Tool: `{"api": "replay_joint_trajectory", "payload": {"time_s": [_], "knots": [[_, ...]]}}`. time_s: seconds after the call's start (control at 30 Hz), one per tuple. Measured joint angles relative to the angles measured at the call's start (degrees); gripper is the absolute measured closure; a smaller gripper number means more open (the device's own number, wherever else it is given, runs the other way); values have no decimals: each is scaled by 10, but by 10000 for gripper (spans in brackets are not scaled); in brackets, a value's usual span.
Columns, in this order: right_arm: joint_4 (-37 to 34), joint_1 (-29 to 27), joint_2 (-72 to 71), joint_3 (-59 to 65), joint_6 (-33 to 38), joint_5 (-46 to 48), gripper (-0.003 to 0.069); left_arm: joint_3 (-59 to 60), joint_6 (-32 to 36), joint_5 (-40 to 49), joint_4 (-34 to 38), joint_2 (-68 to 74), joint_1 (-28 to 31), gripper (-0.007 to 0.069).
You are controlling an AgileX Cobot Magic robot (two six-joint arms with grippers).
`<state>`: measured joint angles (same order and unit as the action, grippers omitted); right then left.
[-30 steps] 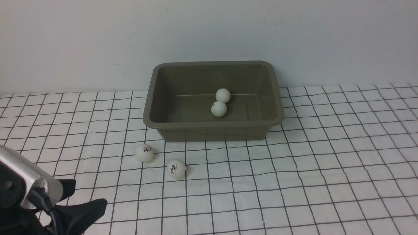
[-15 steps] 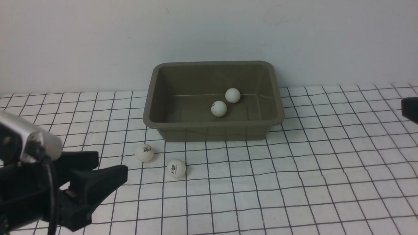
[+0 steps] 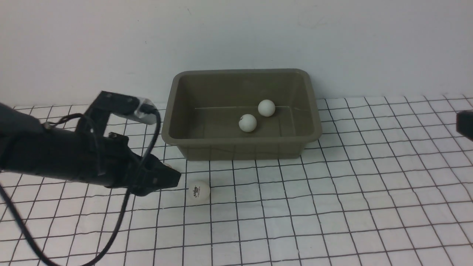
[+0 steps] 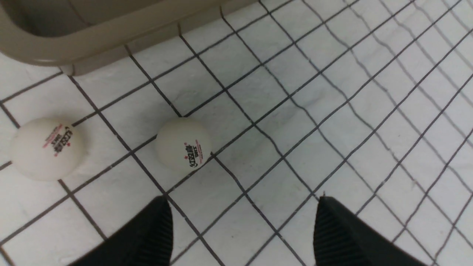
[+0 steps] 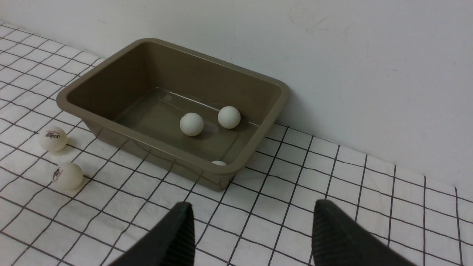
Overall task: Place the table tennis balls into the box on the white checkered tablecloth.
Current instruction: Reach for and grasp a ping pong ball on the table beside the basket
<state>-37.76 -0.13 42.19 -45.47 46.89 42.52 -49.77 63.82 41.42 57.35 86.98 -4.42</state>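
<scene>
The olive-grey box [image 3: 177, 136] stands at the back of the white checkered tablecloth [image 3: 332, 207]. Two table tennis balls [image 3: 247, 122] [image 3: 266, 108] lie inside it; the right wrist view shows a sliver of a third [image 5: 219, 163] against the near wall. Two more balls rest on the cloth in front of the box's left corner [image 4: 183, 144] [image 4: 47, 148]. My left gripper [image 3: 170, 178] hovers over them, open and empty, and hides the left one in the front view; the other ball [image 3: 198, 190] lies just right of its tip. My right gripper [image 5: 251, 210] is open and empty, to the right of the box.
A plain pale wall [image 3: 236, 37] rises directly behind the box. The left arm and its cable [image 3: 122, 207] stretch across the left side of the cloth. Only a dark piece of the right arm [image 3: 465, 125] shows at the front view's right edge.
My left arm has swung from the lower left corner forward over the two balls on the cloth. One ball in the box has rolled to the right. The right arm has edged into view.
</scene>
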Motion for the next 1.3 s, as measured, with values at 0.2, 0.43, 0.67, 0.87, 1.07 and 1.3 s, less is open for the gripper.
{"api": "replay_joint_trajectory", "payload": {"time_s": [0.2,0.43,0.67,0.87,1.07,1.3], "knots": [[-7,0,0,0,7,-3,261,-20,1,-69,-9,62,-49,164],[-8,0,0,1,8,-3,261,-24,1,-146,-5,98,-83,164],[-9,0,0,1,9,-9,261,-31,1,-222,3,152,-126,164],[-9,0,-1,1,9,-9,261,-42,1,-248,13,180,-142,174],[-9,0,-1,1,9,-10,262,-49,10,-277,23,205,-143,272],[-10,0,-2,1,9,-12,267,-49,55,-232,62,131,-160,272]]}}
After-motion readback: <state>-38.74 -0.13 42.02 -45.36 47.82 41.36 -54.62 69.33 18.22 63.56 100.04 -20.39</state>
